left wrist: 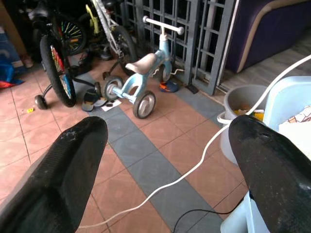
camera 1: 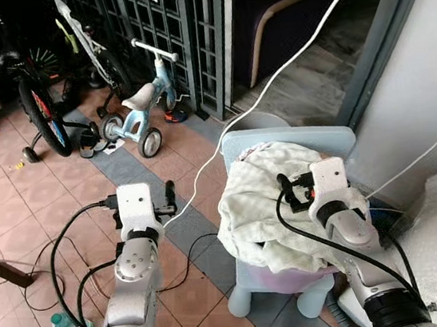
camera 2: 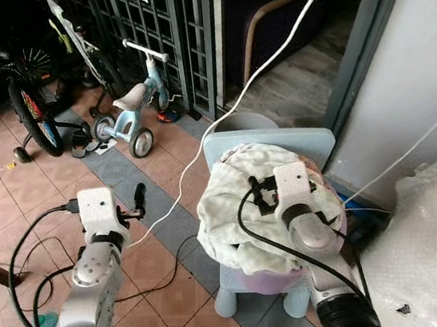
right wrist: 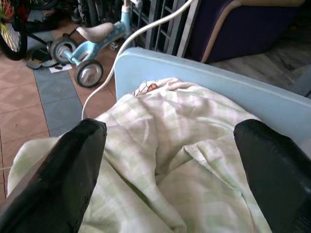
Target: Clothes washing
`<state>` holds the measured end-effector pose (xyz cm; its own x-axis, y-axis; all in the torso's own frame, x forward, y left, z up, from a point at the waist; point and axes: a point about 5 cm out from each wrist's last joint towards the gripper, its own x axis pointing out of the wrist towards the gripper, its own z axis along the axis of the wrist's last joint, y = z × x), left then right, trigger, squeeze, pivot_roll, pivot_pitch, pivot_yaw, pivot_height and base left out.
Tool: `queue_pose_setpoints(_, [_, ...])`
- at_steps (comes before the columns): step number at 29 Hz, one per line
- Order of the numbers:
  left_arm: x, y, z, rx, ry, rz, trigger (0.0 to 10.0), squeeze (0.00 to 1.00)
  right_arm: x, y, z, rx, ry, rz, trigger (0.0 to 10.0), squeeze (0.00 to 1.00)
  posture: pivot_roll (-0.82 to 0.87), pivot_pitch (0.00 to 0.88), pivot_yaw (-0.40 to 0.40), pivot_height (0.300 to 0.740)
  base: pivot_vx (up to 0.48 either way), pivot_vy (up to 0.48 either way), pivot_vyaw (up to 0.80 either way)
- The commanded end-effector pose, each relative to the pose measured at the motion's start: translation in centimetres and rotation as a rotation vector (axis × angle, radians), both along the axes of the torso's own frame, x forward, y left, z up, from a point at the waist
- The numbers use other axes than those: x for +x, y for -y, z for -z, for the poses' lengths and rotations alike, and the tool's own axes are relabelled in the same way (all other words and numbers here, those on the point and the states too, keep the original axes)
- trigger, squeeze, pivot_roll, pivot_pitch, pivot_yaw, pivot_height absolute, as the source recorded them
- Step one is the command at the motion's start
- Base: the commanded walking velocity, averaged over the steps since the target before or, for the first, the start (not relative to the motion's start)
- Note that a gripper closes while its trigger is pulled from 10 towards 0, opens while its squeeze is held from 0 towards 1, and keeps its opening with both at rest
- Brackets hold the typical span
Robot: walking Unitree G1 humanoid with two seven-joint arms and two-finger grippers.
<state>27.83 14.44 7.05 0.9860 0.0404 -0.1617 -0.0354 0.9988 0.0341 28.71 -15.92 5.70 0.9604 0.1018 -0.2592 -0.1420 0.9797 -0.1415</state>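
Both silver arms rise from the lower edge of the head views. Right gripper [right wrist: 167, 160] hangs directly above the pale checked cloth [camera 1: 267, 197], fingers spread wide and released, nothing between them. Left gripper [left wrist: 167, 160] is likewise spread and empty, held out over the tiled floor [camera 1: 16, 214] on the far side of the white cable [camera 1: 204, 173] from the chair.

Landmark: the light-blue child's chair [camera 1: 288, 142]. The cloth is heaped on its seat and drapes over the front edge; a pink article beneath it cannot be identified. A grey bucket [left wrist: 243, 104] stands just behind the chair, beside the metal grille [camera 1: 185, 31]. A small blue balance bike [camera 1: 143, 109] stands well beyond the chair, towards the larger bicycle [camera 1: 38, 107].

Assessment: the step in hand appears to be collection of the laundry, with no grasp yet made. The next move calls for the right gripper to descend into a raised fold and close on it, keeping clear of the chair back and the cable.
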Motion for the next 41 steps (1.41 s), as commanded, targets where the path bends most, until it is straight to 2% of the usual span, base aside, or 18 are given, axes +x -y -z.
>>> queue_pose_setpoints(1, [-0.2, 0.9, 0.4, -0.007, -0.032, 0.036, 10.0, 0.0, -0.5, 1.5, 1.4, -0.07, -0.105, 0.055, 10.0, 0.0, 0.02, 0.018, 0.003, 0.74, 0.0, 0.0, 0.0])
queue_pose_setpoints(2, [-0.2, 0.9, 0.4, -0.007, -0.032, 0.036, 10.0, 0.0, -0.5, 1.5, 1.4, -0.07, -0.105, 0.055, 10.0, 0.0, 0.02, 0.018, 0.003, 0.74, 0.0, 0.0, 0.0])
queue_pose_setpoints(4, [-0.3, 1.1, 0.9, 0.003, -0.073, 0.05, 10.0, 0.0, -0.7, 2.1, 2.7, -0.138, -0.211, 0.069, 10.0, 0.0, 0.02, 0.026, 0.0, 0.74, 0.0, 0.0, 0.0])
queue_pose_setpoints(7, [-0.4, 1.2, 1.0, 0.009, -0.09, 0.065, 10.0, 0.0, -0.4, 2.8, 3.3, -0.185, -0.258, 0.086, 10.0, 0.0, 0.03, 0.045, -0.007, 0.74, 0.0, 0.0, 0.0])
queue_pose_setpoints(12, [-0.8, 1.2, 0.9, 0.016, -0.102, 0.068, 10.0, 0.0, 0.1, 3.1, 3.3, -0.207, -0.287, 0.087, 10.0, 0.0, 0.04, 0.071, -0.012, 0.74, 0.0, 0.0, 0.0])
queue_pose_setpoints(13, [-1.5, 0.9, 1.0, 0.022, -0.128, 0.065, 10.0, 0.0, 0.3, 2.9, 3.5, -0.225, -0.324, 0.043, 0.9, 0.0, 0.05, 0.122, -0.019, 0.74, 0.0, 0.0, 0.0])
queue_pose_setpoints(14, [-1.5, 0.9, 1.0, 0.022, -0.128, 0.065, 10.0, 0.0, 0.3, 2.9, 3.5, -0.225, -0.324, 0.043, 0.9, 0.0, 0.05, 0.122, -0.019, 0.74, 0.0, 0.0, 0.0])
queue_pose_setpoints(15, [-1.9, 0.8, 1.0, 0.025, -0.137, 0.064, 10.0, 0.0, 0.4, 2.7, 3.6, -0.236, -0.339, 0.02, 0.0, 0.0, 0.05, 0.122, -0.019, 0.74, 0.0, 0.0, 0.0])
queue_pose_setpoints(18, [-2.4, 0.5, 1.0, 0.033, -0.15, 0.057, 10.0, 0.0, 0.3, 2.3, 4.0, -0.201, -0.397, -0.009, 0.0, 0.0, 0.07, 0.128, -0.024, 0.74, 0.0, 0.0, 0.0])
queue_pose_setpoints(23, [-2.3, 0.4, 0.9, 0.033, -0.151, 0.05, 10.0, 0.0, 0.1, 1.9, 4.3, -0.169, -0.427, -0.023, 0.0, 0.0, 0.07, 0.13, -0.025, 0.74, 0.0, 0.0, 0.0])
queue_pose_setpoints(27, [-2.1, 0.4, 0.8, 0.035, -0.151, 0.05, 10.0, 0.0, -0.4, 1.1, 4.9, -0.109, -0.479, -0.045, 0.0, 0.0, 0.06, 0.13, -0.017, 0.74, 0.0, 0.0, 0.0])
queue_pose_setpoints(28, [-1.9, 0.5, 0.6, 0.042, -0.154, 0.057, 10.0, 0.0, -0.9, 0.7, 5.4, -0.06, -0.51, -0.047, 0.0, 0.0, 0.06, 0.127, -0.011, 0.74, 0.0, 0.0, 0.0])
queue_pose_setpoints(41, [-1.0, 0.4, 0.2, 0.058, -0.148, 0.05, 10.0, 0.0, -0.2, 0.2, 4.8, 0.018, -0.489, -0.013, 0.0, 0.0, 0.05, 0.116, -0.006, 0.74, 0.0, 0.0, 0.0])
